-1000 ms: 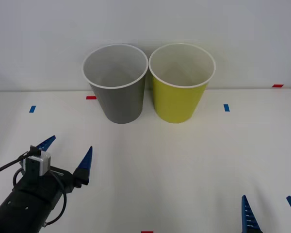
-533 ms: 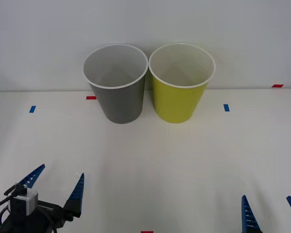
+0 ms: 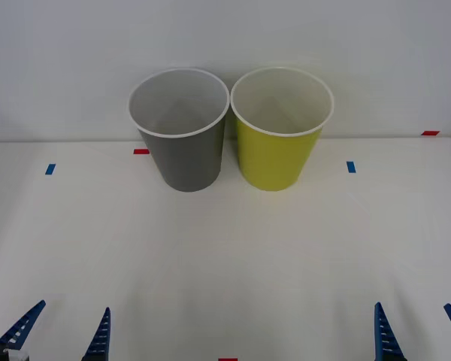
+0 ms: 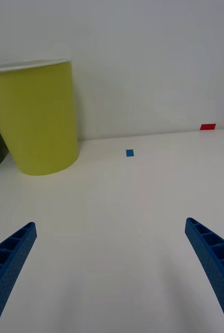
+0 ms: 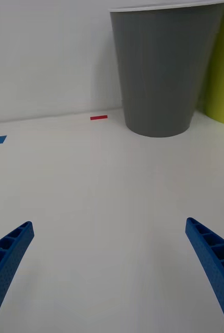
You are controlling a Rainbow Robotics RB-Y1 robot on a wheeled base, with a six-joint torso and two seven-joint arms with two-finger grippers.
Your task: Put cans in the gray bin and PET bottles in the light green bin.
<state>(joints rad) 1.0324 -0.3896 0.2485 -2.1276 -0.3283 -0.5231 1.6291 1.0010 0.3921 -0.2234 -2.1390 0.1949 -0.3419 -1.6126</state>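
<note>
A smooth white table carries the tapered round gray bin, upright at the far edge. The yellow-green light green bin stands just beside it, rims nearly touching. Nearer than the gray bin, the left gripper and right gripper hover released, ribbed blue fingers spread, grasping nothing.

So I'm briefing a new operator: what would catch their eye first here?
Two tall bins side by side at the table's far edge by the wall: the gray bin on the left, the light green bin on the right. Near the robot, the left gripper and right gripper sit low and open.
</note>
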